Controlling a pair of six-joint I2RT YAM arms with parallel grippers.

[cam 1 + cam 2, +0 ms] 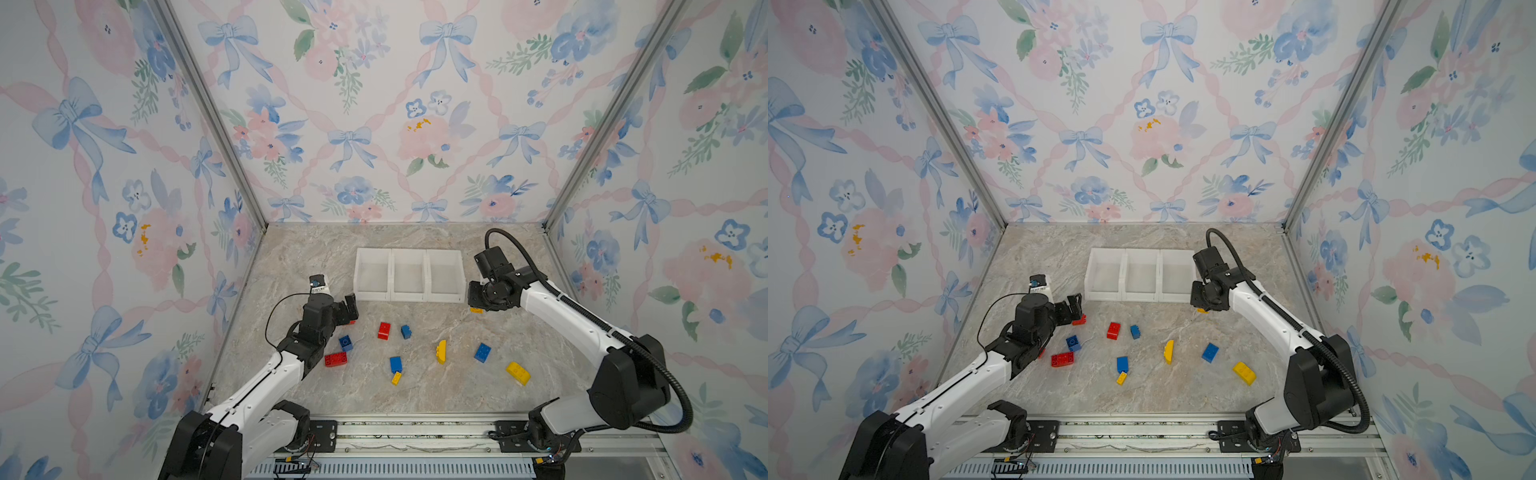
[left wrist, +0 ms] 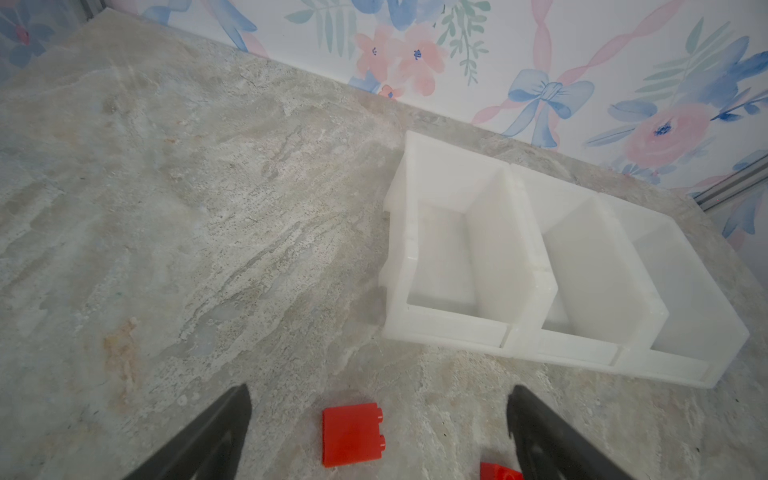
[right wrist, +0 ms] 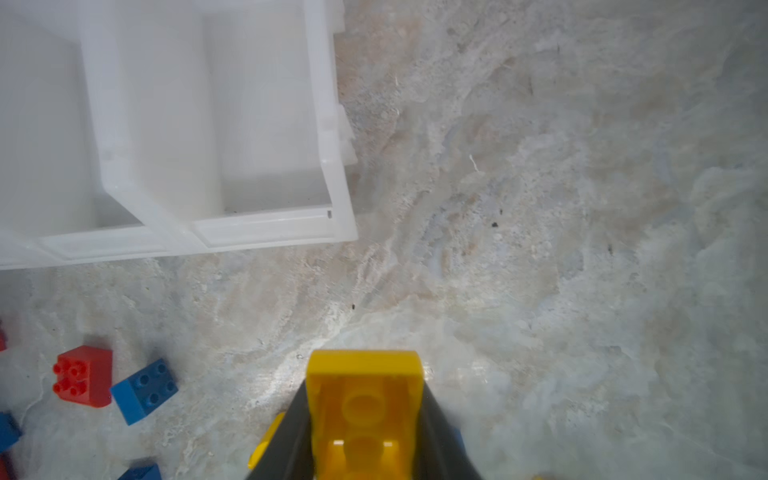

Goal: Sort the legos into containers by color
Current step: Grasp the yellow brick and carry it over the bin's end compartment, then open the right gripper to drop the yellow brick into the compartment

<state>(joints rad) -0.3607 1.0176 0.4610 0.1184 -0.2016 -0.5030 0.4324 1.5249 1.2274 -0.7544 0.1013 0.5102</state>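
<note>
The right end effector (image 3: 365, 419) is clenched on a yellow brick (image 3: 363, 370) just off the lower right corner of the empty bins (image 1: 409, 296), likely for a short carry. The left end effector (image 2: 379, 399), released, hovers well above and short of a red brick (image 2: 352, 434) on the desk (image 2: 166, 208), apparently to grasp it. The other bricks (image 1: 441, 351) lie scattered mid-frame.

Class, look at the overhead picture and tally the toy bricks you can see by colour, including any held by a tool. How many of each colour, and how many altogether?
Red bricks: 3
Blue bricks: 4
Yellow bricks: 4, one held in the right tool
Total: 11
</note>
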